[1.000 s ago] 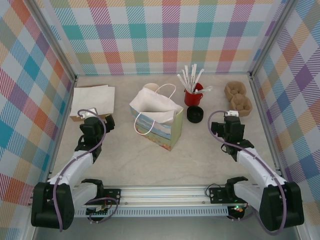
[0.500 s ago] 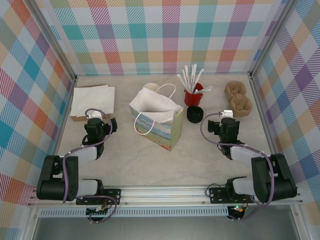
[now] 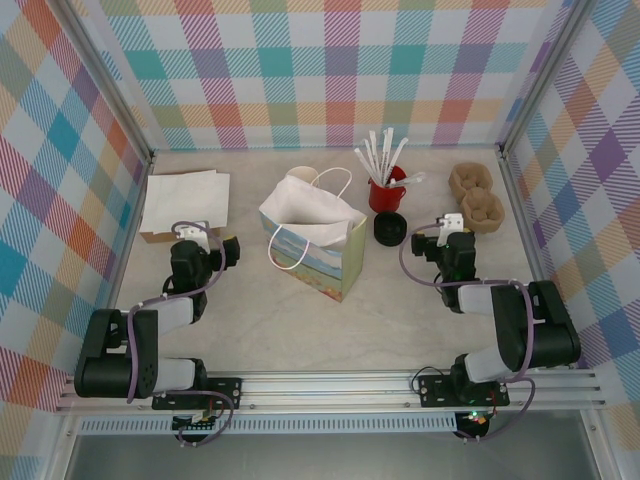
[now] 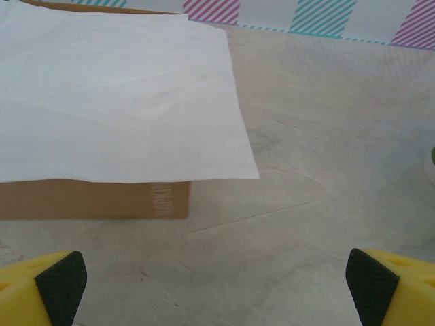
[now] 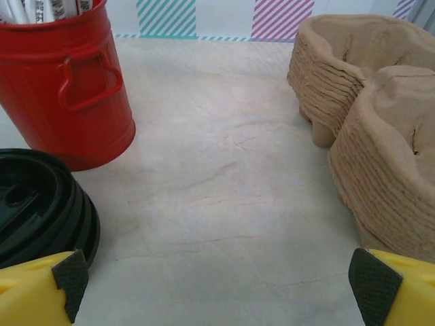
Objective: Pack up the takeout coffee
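The takeout coffee is hidden. A paper gift bag [image 3: 322, 262] with white handles stands open at mid-table. My left gripper [image 3: 200, 243] rests low to the bag's left, just before the napkin box; it is open over bare table [image 4: 217, 280]. My right gripper [image 3: 447, 238] sits low to the bag's right, open with nothing between its fingers [image 5: 221, 278]. It lies between a stack of black lids [image 5: 37, 210] and the cardboard trays.
A brown napkin box [image 4: 102, 198] under white napkins [image 3: 185, 198] lies far left. Behind the bag stands a cream-lined cup [image 3: 300, 180]. A red mug [image 5: 68, 95] of white sticks, black lids [image 3: 390, 228] and stacked pulp cup carriers [image 3: 476, 195] sit on the right.
Both arms have swung forward, elbows moved toward the back of the table. The grippers stay open, low beside the bag. Nothing on the table has moved.
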You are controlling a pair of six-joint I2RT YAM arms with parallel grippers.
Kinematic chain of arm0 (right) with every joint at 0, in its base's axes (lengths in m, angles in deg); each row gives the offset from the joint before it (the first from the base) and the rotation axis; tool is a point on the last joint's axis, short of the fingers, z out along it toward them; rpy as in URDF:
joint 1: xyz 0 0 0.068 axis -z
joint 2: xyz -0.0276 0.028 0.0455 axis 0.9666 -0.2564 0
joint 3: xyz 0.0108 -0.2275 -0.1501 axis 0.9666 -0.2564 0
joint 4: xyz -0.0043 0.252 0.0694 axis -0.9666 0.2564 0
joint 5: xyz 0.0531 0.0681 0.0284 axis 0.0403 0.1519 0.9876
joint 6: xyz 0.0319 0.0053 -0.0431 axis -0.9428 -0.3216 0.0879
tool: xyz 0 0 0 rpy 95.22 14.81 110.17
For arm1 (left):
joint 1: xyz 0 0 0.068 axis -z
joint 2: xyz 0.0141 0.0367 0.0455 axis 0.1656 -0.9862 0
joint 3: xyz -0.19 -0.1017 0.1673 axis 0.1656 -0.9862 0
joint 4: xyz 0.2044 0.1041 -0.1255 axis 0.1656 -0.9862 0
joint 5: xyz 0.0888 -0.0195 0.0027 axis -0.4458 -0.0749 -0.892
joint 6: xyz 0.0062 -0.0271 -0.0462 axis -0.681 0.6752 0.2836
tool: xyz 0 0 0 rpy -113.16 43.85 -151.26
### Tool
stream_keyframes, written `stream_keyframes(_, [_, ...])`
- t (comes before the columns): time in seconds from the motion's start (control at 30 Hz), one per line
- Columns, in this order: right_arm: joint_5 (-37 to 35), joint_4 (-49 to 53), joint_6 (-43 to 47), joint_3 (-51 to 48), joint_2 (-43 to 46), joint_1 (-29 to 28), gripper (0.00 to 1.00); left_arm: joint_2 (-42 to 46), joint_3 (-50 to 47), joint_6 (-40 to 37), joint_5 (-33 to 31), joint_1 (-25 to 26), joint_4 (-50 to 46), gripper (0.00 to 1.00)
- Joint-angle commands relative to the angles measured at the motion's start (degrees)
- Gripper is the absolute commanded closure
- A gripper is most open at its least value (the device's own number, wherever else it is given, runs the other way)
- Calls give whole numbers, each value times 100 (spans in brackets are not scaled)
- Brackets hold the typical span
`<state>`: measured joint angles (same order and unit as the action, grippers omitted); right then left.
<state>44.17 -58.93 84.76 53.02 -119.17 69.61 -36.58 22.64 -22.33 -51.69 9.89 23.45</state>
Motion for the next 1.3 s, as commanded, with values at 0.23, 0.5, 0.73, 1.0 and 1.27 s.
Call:
stream_keyframes(0.23, [715,84,-363,273,-285,396,0,-340,-113,4,369,-80,969,0])
stream_keyframes(0.5, [715,52,-355,258,-290,404,0,-1288,63,1,463,-65,1465,0])
stream_keyframes(0.73, [711,51,-352,265,-294,405,0,-1377,546,-64,-205,200,664,0])
stream_keyframes(1.0, [724,57,-358,265,-293,405,0,-1384,538,-59,-222,210,675,0])
stream_keyframes(1.27, [733,66,-351,273,-290,408,0,-1385,539,-63,-222,210,679,0])
